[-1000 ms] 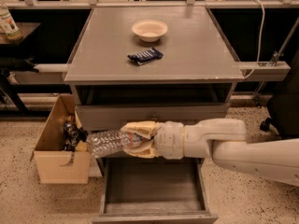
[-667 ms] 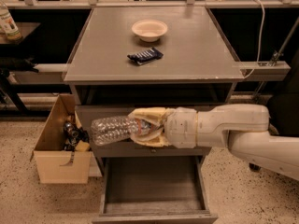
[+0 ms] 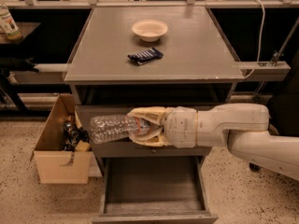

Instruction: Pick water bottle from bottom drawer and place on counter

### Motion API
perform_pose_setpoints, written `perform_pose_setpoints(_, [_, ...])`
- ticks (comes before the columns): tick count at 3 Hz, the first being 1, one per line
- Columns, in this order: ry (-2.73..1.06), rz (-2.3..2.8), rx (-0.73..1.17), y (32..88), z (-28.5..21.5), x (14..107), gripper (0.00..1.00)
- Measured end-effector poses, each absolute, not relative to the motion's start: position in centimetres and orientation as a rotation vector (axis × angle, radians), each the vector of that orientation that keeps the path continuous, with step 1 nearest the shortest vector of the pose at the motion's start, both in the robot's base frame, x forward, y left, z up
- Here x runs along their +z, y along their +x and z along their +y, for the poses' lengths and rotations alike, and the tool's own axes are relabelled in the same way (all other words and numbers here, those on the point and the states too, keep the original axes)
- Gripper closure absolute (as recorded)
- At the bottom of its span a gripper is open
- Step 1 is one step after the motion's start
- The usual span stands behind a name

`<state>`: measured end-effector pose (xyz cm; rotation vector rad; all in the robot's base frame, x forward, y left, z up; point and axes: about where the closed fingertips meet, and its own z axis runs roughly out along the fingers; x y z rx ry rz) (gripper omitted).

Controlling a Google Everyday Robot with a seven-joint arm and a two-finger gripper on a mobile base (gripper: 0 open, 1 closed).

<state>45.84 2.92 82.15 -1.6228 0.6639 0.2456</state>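
My gripper [image 3: 140, 126] is shut on the water bottle [image 3: 112, 127], a clear ribbed bottle with a reddish-blue label band. It holds the bottle lying sideways, neck toward the arm, in front of the cabinet's middle drawer, below counter height. The white arm [image 3: 233, 125] reaches in from the right. The bottom drawer [image 3: 154, 204] stands pulled open below the bottle, its grey floor bare. The counter [image 3: 196, 45] is the grey square top of the cabinet, above and behind the bottle.
A cream bowl [image 3: 149, 30] and a dark snack packet [image 3: 145, 56] lie on the counter. A cardboard box [image 3: 60, 160] with items stands on the floor at the left. A green-and-white labelled bottle [image 3: 8, 23] stands on a dark side table far left.
The gripper has lifted the water bottle up from just above the bottom drawer to the height of the middle drawer and shifted a little right.
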Motion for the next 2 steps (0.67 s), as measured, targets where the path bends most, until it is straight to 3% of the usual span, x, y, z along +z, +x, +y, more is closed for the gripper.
perform_pose_setpoints(1, [-1.571,0.654,0.283,45.9,2.6,82.8,1.00])
perform_pose_setpoints(2, [-1.428,0.689,0.331,48.2,-1.1,84.5,1.00])
